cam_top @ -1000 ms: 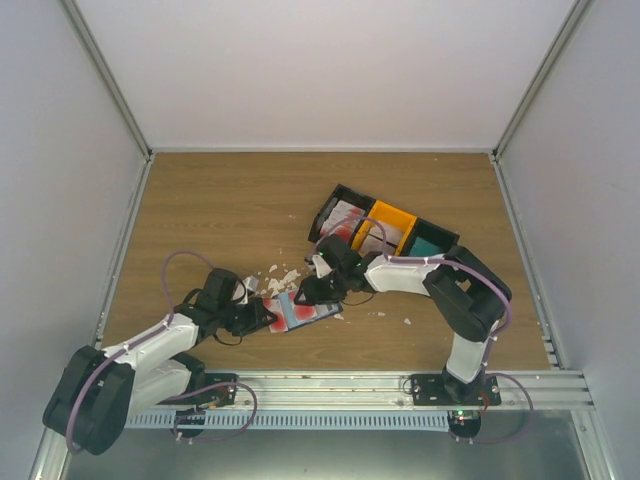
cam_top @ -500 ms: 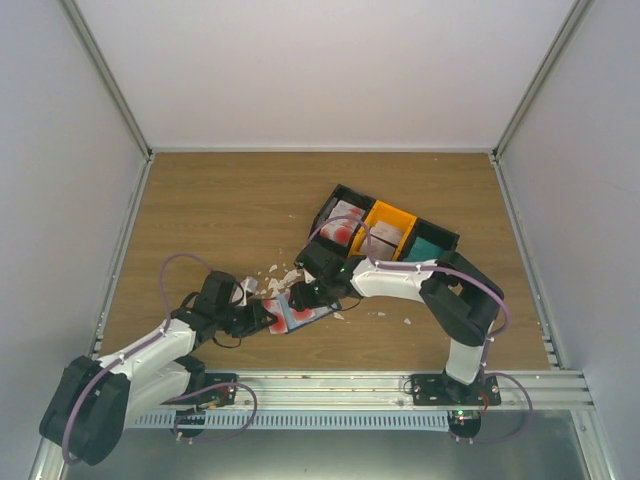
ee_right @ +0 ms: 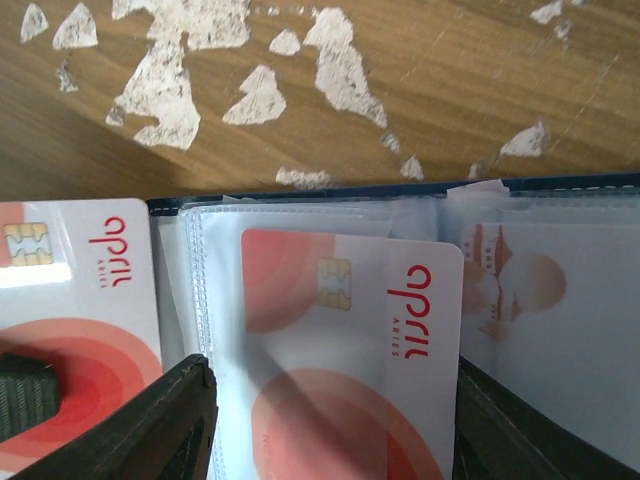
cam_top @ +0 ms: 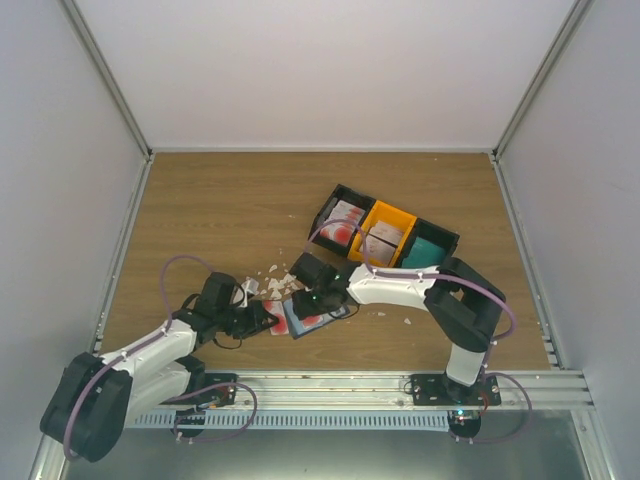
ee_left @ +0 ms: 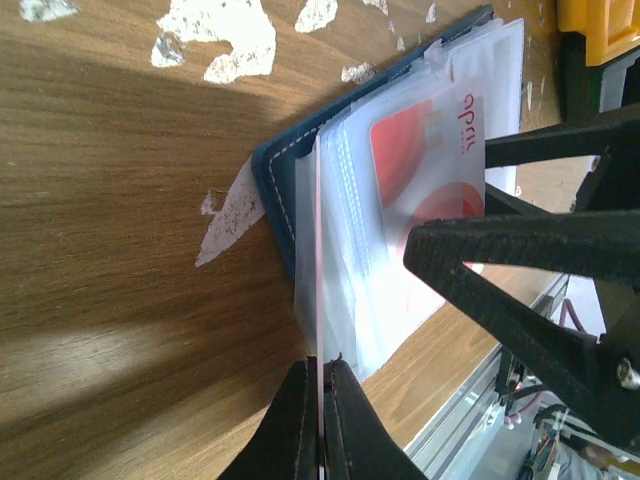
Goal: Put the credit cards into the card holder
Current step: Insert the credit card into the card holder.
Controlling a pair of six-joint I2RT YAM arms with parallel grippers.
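The navy card holder (cam_top: 312,320) lies open on the table, its clear sleeves showing (ee_right: 330,188). A red-and-white credit card (ee_right: 350,340) sits partly inside a middle sleeve, and my right gripper (ee_right: 333,380) stands open astride it, with a small gap on the left side. Another printed card (ee_right: 520,290) rests in the sleeve to its right. My left gripper (ee_left: 322,365) is shut on a further credit card (ee_right: 90,300), seen edge-on (ee_left: 319,300) at the holder's left edge (ee_left: 275,190). From above, the two grippers (cam_top: 268,318) (cam_top: 322,298) meet over the holder.
Torn white scraps (cam_top: 270,285) litter the wood behind the holder. A row of tray boxes, black (cam_top: 340,222), orange (cam_top: 385,228) and one with teal contents (cam_top: 428,250), stands behind the right arm. The metal rail (cam_top: 350,385) runs along the near edge.
The right gripper has slid slightly nearer over the holder and its jaws have widened around the card. The holder has shifted slightly nearer. The left gripper has kept its pinch.
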